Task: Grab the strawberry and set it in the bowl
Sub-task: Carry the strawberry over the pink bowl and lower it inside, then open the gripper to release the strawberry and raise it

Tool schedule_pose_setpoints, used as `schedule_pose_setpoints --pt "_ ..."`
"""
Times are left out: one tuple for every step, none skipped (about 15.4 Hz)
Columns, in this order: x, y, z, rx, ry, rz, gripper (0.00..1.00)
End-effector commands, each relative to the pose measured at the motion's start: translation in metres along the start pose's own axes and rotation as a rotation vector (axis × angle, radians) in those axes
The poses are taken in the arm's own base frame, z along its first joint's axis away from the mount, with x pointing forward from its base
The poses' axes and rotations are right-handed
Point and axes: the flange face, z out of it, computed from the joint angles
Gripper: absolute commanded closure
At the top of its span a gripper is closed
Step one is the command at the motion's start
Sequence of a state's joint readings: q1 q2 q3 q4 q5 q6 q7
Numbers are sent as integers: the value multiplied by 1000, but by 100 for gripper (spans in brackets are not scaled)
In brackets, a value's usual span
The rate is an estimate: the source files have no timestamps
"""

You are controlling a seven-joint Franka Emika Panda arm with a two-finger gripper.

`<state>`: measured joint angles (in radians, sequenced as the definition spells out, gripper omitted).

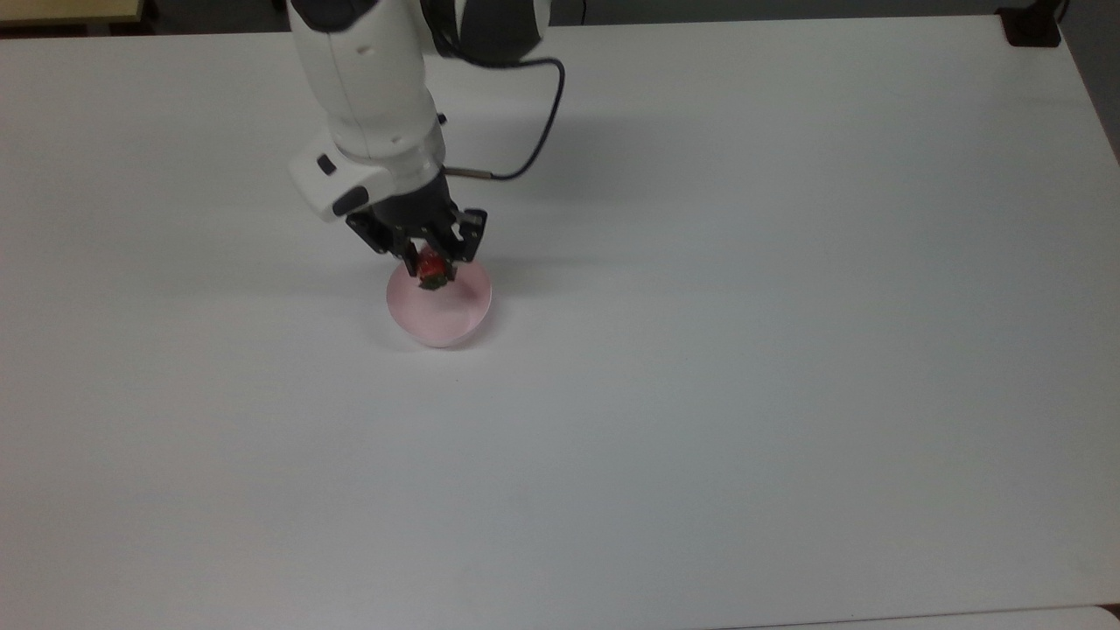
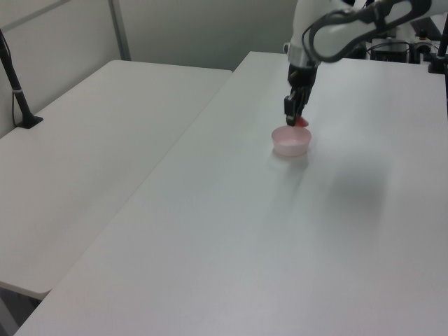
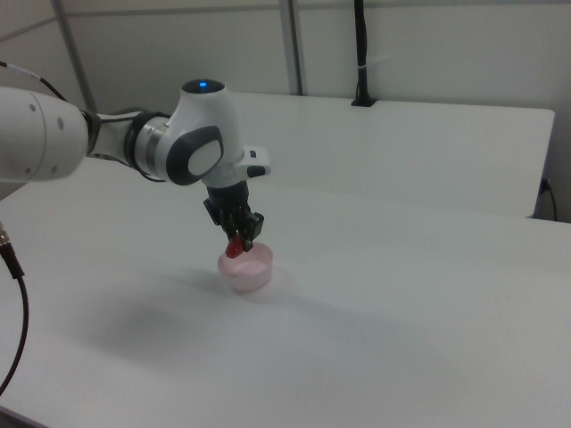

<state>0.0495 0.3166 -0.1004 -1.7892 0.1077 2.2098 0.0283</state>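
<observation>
We see the white Panda arm's black two-finger gripper (image 1: 430,262) hanging over the small round pale pink bowl (image 1: 446,313), which stands on the plain white tabletop (image 1: 744,350). Its fingers (image 1: 408,258) are closed on the small glossy red strawberry (image 1: 430,267), whose dark green leafy cap shows from above. In the top view the fruit sits over the far part of the bowl's opening, near the rim. In the left view the gripper (image 2: 293,120) holds the strawberry (image 2: 301,122) just above the bowl (image 2: 291,141), apart from it. In the right view we find the gripper (image 3: 239,243) with the strawberry (image 3: 235,247) above the bowl (image 3: 246,270); a black cable (image 1: 538,131) hangs at the left edge.
</observation>
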Motion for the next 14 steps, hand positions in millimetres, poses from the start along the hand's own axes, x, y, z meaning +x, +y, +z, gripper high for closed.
schedule_pose_setpoints --pt "10 2 19 -22 41 64 90" --pt "11 1 25 -25 46 66 89" --pt "13 1 26 -25 57 69 83" --pt "13 1 26 -24 58 73 55" --pt "12 1 26 -25 55 75 1" --pt "12 -1 21 -25 58 74 0" --pt "12 -4 12 -21 67 80 0" --pt "10 -2 -8 -16 74 102 0" --pt "5 -2 -27 -13 48 121 0" --pt "3 0 -55 -10 24 146 0" --pt "1 -1 -79 -11 -14 170 0" --pt "-1 -3 -102 -12 -42 195 0" --pt "-8 -4 -126 -13 -66 219 0" --pt "-18 -3 -148 -27 -84 222 0"
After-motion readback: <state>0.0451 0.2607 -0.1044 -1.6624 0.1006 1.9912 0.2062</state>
